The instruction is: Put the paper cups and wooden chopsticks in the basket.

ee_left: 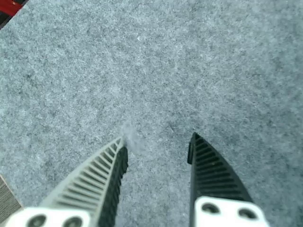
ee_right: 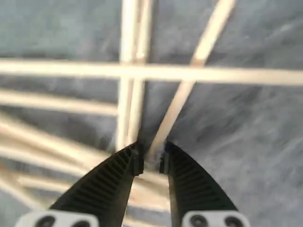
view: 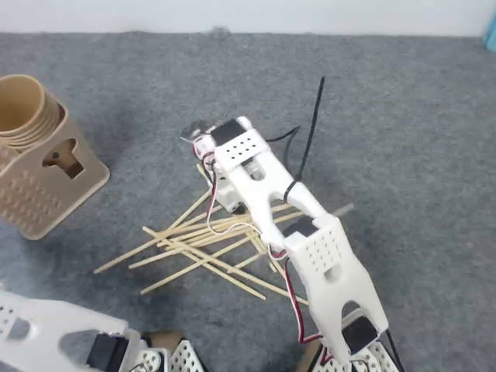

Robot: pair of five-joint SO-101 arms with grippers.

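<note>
Several wooden chopsticks [view: 194, 248] lie in a crossed, loose pile on the grey carpet at the middle of the high view. My right arm stretches over the pile, its gripper [ee_right: 151, 158] down on the carpet. The fingers are closed to a narrow gap on one slanted chopstick [ee_right: 176, 104], with other chopsticks [ee_right: 71, 69] crossing just beyond the tips. A tan basket [view: 46, 194] stands at the far left, holding stacked paper cups [view: 23, 108]. My left gripper [ee_left: 156, 146] hangs open over bare carpet, with nothing between its fingers.
My left arm's white body [view: 46, 333] sits at the front left edge of the high view. A black cable [view: 310, 132] runs up from the right arm. Bare grey carpet [view: 403, 139] spreads to the right and the back.
</note>
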